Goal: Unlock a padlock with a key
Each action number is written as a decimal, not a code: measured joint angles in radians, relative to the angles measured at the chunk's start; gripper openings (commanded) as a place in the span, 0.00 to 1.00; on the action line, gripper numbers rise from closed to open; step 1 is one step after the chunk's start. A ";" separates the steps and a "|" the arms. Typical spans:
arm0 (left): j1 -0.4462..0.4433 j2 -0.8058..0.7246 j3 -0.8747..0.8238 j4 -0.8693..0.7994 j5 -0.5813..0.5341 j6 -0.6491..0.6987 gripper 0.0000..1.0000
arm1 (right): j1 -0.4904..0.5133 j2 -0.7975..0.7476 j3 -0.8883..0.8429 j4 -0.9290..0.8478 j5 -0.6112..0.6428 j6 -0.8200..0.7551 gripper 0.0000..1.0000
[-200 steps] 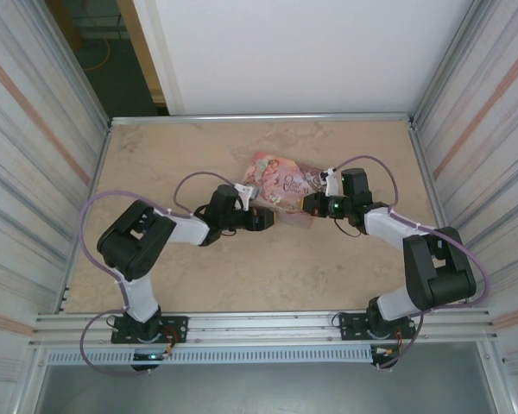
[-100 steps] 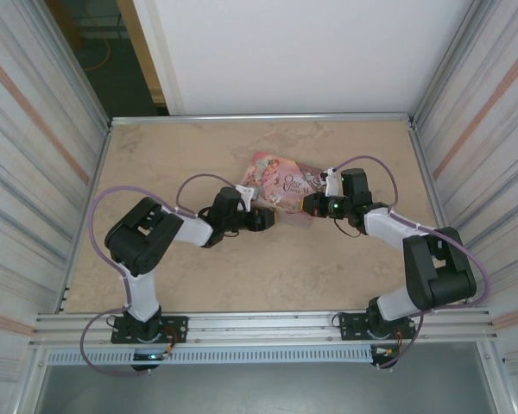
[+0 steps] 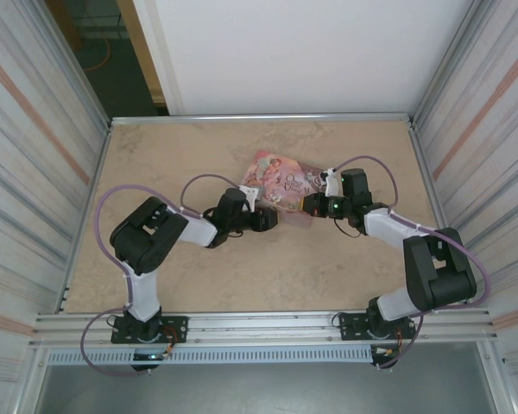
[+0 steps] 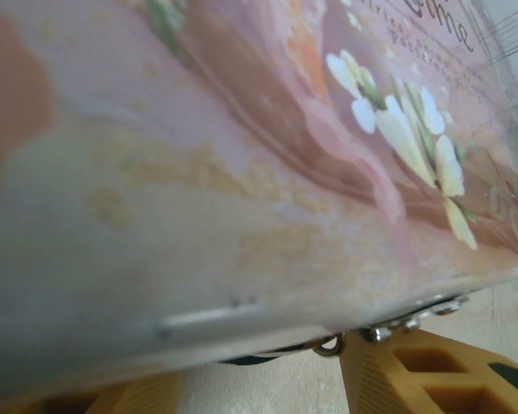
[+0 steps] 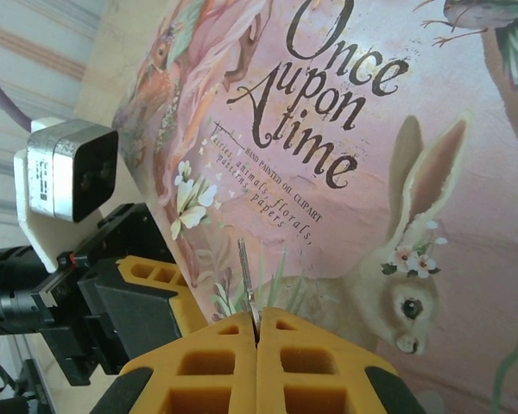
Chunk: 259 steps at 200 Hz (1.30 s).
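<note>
Here, beige tabletop (image 3: 173,164) between striped walls (image 3: 34,147)

The pink illustrated rectangular tin (image 5: 354,164) has a smooth printed lid with a soft satin sheen. In the left wrist view its blurred edge catches a streak of light, and a small silvery metal ring (image 4: 330,346) shines beneath. The right gripper (image 5: 257,317) has fingers (image 5: 207,362) of matt orange-yellow moulded plastic. The thin silvery metal key (image 5: 246,276) looks bare and polished. The beige marbled tabletop (image 3: 173,155) is smooth and matt, and the striped walls (image 3: 34,129) have a dull finish.
</note>
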 measured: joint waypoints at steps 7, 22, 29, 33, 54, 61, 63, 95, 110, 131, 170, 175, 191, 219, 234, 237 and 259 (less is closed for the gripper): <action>-0.002 0.003 0.003 0.000 -0.001 -0.003 0.48 | 0.000 -0.002 -0.002 0.000 0.001 0.000 0.00; -0.006 0.006 0.008 -0.001 -0.006 -0.003 0.47 | 0.000 -0.005 -0.003 0.000 0.005 0.000 0.00; -0.011 0.008 0.011 -0.003 -0.010 -0.003 0.47 | 0.002 -0.006 -0.003 0.000 0.007 0.000 0.00; -0.013 0.008 0.012 -0.004 -0.011 -0.003 0.47 | 0.003 -0.006 -0.003 0.000 0.010 0.000 0.00; -0.030 0.012 0.021 -0.010 -0.024 -0.003 0.45 | 0.005 -0.007 -0.003 -0.001 0.016 0.000 0.00; -0.033 0.012 0.024 -0.017 -0.029 -0.003 0.44 | 0.005 -0.007 -0.003 -0.001 0.016 0.000 0.00; -0.035 0.012 0.025 -0.019 -0.031 -0.002 0.44 | 0.006 -0.007 -0.003 -0.001 0.017 0.000 0.00; -0.039 0.013 0.041 -0.050 -0.051 -0.002 0.43 | 0.007 -0.008 -0.003 -0.001 0.019 0.000 0.00; -0.039 0.013 0.045 -0.058 -0.059 -0.003 0.41 | 0.010 -0.009 -0.003 0.000 0.021 0.000 0.00; -0.039 0.013 0.050 -0.069 -0.070 -0.003 0.39 | 0.013 -0.009 -0.003 0.000 0.021 0.000 0.00; -0.039 0.014 0.054 -0.080 -0.087 -0.005 0.32 | 0.014 -0.009 -0.003 0.000 0.021 0.000 0.00; -0.039 0.014 0.054 -0.080 -0.087 -0.004 0.30 | 0.014 -0.009 -0.003 -0.001 0.021 0.000 0.00; -0.039 0.014 0.057 -0.082 -0.087 -0.005 0.27 | 0.018 -0.014 -0.005 -0.003 0.024 0.000 0.00; -0.039 0.014 0.059 -0.084 -0.087 -0.004 0.23 | 0.023 -0.034 -0.018 -0.013 0.024 -0.007 0.00; -0.039 0.012 0.059 -0.086 -0.086 -0.004 0.23 | 0.024 -0.044 -0.020 -0.018 0.024 -0.016 0.00; -0.039 0.011 0.059 -0.088 -0.086 -0.004 0.22 | 0.025 -0.047 -0.021 -0.018 0.024 -0.019 0.00; -0.039 -0.009 0.060 -0.124 -0.086 -0.006 0.21 | 0.025 -0.079 -0.023 -0.019 0.026 -0.029 0.00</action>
